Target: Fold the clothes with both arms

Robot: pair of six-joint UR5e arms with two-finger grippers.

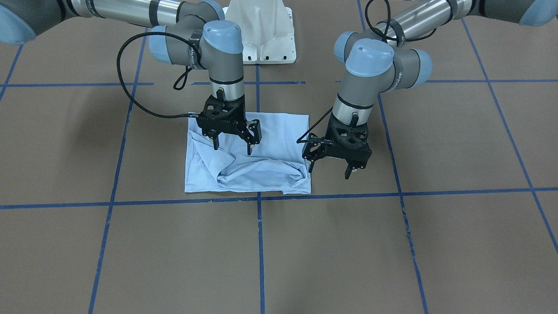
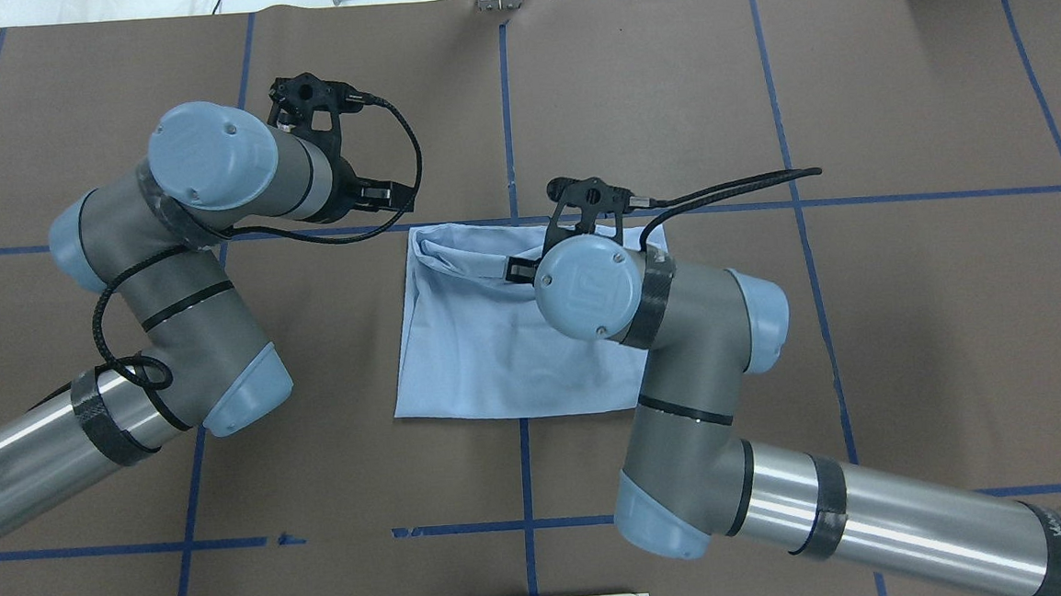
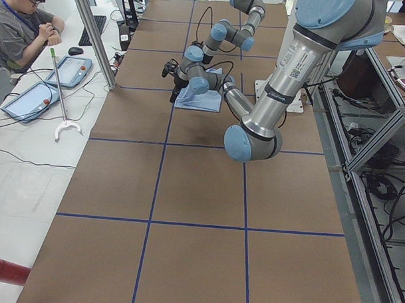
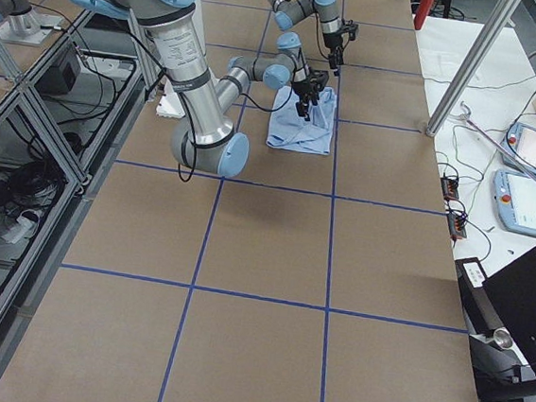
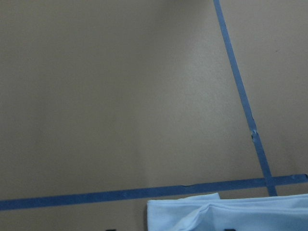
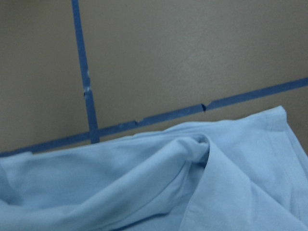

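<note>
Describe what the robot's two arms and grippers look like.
The left arm and right arm are silver tubes with black bands, joined by grey joints with light blue caps and small white lettering. A black cable loops along each. The left gripper and right gripper are black, skeletal and two-fingered.

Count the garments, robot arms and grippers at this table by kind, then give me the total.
Garments: 1, the T-shirt
Robot arms: 2, the left arm and the right arm
Grippers: 2, the left gripper and the right gripper
Total: 5
</note>
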